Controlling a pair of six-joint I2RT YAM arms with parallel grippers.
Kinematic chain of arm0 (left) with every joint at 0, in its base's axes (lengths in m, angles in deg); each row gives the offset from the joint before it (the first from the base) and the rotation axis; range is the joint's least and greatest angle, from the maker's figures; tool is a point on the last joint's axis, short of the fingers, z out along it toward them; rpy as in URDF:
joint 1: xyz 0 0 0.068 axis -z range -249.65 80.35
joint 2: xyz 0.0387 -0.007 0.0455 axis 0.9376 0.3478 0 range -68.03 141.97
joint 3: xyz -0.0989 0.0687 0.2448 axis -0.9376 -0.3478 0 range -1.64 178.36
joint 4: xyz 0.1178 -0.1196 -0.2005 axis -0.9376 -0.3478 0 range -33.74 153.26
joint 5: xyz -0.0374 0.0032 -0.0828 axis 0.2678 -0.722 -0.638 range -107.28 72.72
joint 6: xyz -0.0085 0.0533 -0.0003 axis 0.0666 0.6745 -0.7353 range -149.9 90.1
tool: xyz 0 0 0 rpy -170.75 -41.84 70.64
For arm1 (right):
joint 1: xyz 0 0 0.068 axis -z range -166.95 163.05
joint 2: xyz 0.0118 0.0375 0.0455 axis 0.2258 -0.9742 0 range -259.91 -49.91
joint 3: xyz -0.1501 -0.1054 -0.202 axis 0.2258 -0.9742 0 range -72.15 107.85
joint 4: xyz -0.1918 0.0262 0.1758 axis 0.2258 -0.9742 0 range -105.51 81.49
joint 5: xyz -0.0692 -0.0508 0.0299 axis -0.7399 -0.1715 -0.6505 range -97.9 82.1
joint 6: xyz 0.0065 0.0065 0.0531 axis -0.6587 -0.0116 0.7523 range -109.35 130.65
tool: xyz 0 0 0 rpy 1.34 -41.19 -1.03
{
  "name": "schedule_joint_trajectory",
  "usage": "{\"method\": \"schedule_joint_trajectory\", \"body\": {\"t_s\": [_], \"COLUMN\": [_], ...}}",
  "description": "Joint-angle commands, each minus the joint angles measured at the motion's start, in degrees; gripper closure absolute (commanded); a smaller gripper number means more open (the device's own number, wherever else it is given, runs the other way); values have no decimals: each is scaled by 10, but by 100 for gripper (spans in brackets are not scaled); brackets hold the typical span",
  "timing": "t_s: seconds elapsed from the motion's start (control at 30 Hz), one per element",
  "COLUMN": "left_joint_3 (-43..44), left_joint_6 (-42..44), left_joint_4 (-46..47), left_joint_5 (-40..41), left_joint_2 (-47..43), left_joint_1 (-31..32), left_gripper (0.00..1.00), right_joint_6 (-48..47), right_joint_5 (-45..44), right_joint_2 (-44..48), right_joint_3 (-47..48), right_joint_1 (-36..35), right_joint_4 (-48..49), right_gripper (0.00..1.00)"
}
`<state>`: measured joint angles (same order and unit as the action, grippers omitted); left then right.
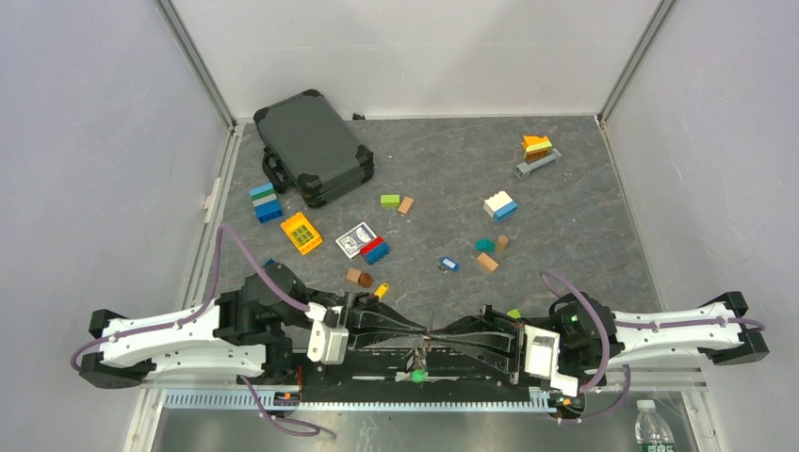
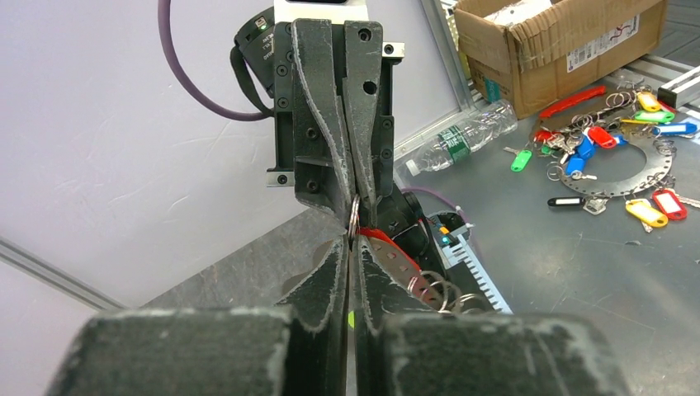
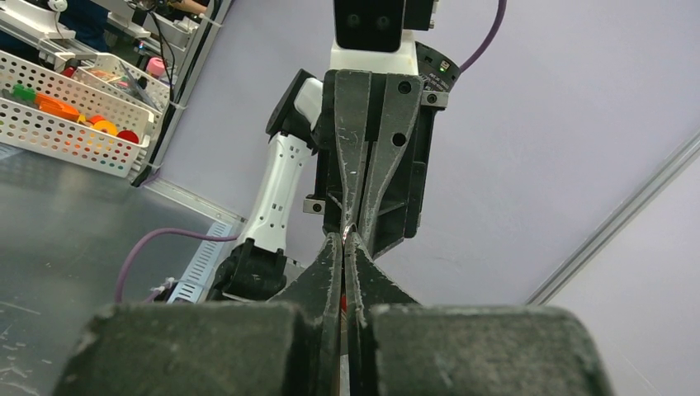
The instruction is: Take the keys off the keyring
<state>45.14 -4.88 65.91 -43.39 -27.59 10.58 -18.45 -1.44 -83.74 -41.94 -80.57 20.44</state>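
Arms of a white-and-black robot reach toward each other from both sides of a grey marbled table (image 1: 584, 226) and meet tip to tip above its near edge. The left gripper (image 1: 417, 332) has its two black fingers pressed together, pinching one end of a thin grey metal keyring (image 2: 353, 216). The right gripper (image 1: 441, 335) faces it, its fingers likewise squeezed tight on the opposite end of the same loop. The keyring is therefore held in the air between the two tips.

In the left wrist view, a silver key with a red plastic head (image 2: 381, 238) hangs on the ring just beside the fingertips. A few smaller silver split rings (image 2: 446, 293) are bunched below it. From above, a small green piece (image 1: 415, 376) dangles under the meeting point, too small to tell what it is.

Farther back on the table lie a dark grey hard case (image 1: 313, 146), a playing-card box (image 1: 355, 239), a yellow toy brick (image 1: 301, 233) and other coloured bricks scattered well apart. Off the table, a clear plastic water bottle (image 2: 458, 140) lies near a brown cardboard box (image 2: 553, 41) and a heap of spare key tags in many colours (image 2: 611, 148).
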Motion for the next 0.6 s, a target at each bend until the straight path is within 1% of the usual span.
{"method": "schedule_joint_trajectory", "body": {"t_s": [0.0,0.13,0.2,0.23,0.3,0.33,0.43,0.47,0.5,0.57], "left_joint_3": [12,32,55,66,90,102,136,151,165,196], "left_joint_6": [17,19,23,28,39,43,61,68,75,83], "left_joint_4": [3,-37,-78,-105,-155,-181,-253,-277,-308,-364], "left_joint_5": [-1,13,31,43,68,81,117,129,142,170], "left_joint_2": [-4,-5,-1,0,3,4,10,15,23,42], "left_joint_1": [2,2,2,2,2,1,2,2,1,1], "left_gripper": [97,98,98,98,98,98,98,98,98,98], "right_joint_6": [6,9,18,22,31,36,45,47,50,62], "right_joint_5": [-7,-32,-53,-60,-67,-77,-90,-98,-106,-130], "right_joint_2": [6,8,10,12,15,17,18,14,8,-10], "right_joint_3": [24,26,32,36,50,57,82,95,108,141], "right_joint_1": [1,1,1,1,1,1,1,1,1,1], "right_joint_4": [35,22,8,-7,-41,-57,-119,-138,-163,-215], "right_gripper": [100,100,96,92,75,70,59,52,48,45]}}
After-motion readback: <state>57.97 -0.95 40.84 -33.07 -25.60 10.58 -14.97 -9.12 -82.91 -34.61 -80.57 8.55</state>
